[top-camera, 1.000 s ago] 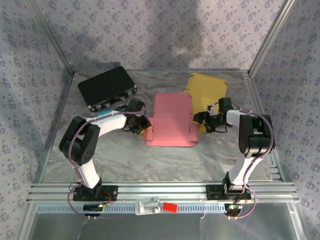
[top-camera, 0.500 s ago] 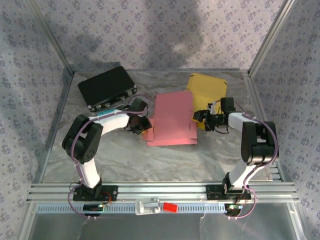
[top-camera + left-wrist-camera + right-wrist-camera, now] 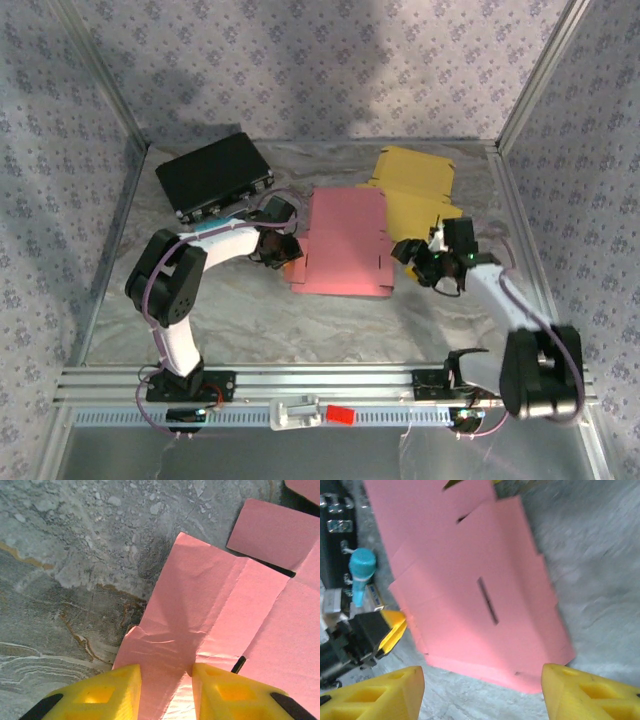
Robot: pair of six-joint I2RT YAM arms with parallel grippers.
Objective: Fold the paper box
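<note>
Box point(image 3: 345, 240): pink, flat, creased | left claw point(image 3: 165, 672) narrow, astride its edge | right claw point(image 3: 482, 672) wide

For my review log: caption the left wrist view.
Left claw straddles a creased flap of the pink paper box on marbled table.

The paper box point(image 3: 345, 242) is thin pink card, matt and smooth apart from sharp fold lines and a few soft wrinkles at one corner flap. The sheet point(image 3: 415, 172) beside it is matt yellow card. The bench point(image 3: 300, 320) has a smooth, grey marbled face with a faint sheen. The black case point(image 3: 213, 172) looks like hard, slightly glossy plastic. The frame rails point(image 3: 320, 380) are brushed metal. The left gripper point(image 3: 166, 679) and right gripper point(image 3: 480, 674) have matt yellow plastic fingers
</note>
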